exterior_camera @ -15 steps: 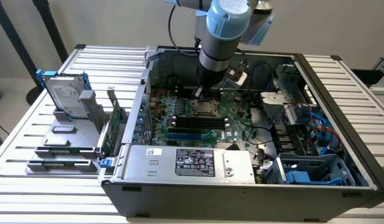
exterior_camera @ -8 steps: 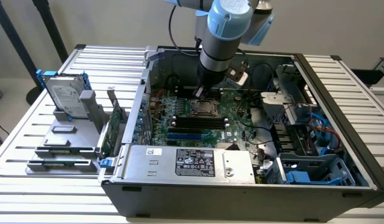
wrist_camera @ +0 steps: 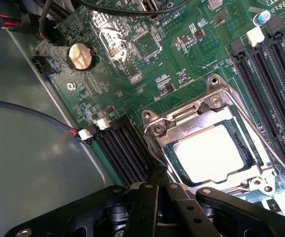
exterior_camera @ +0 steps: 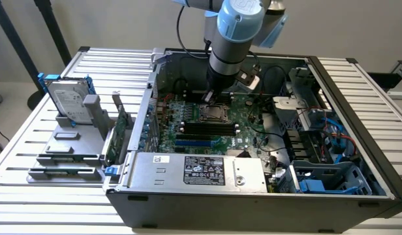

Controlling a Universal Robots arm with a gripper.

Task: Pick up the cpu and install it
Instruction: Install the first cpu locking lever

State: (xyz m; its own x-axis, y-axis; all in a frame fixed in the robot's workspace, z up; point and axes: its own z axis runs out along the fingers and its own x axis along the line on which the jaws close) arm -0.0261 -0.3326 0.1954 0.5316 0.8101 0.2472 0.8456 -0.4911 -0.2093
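We see the cpu (wrist_camera: 209, 153) lying flat in the motherboard socket (wrist_camera: 216, 106), shiny lid up, frame around it. The claw (wrist_camera: 154, 207) hangs just above the socket edge, fingers closed on nothing. We judge the chip light, stiff, slick-topped and fragile underneath; take it by the thin rim edges only.

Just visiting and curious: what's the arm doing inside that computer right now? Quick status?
Gripper shut, low over the motherboard. Cpu lying in its socket, metal frame around it. Gripper beside the socket, not holding the chip. Nothing lying on the chip.
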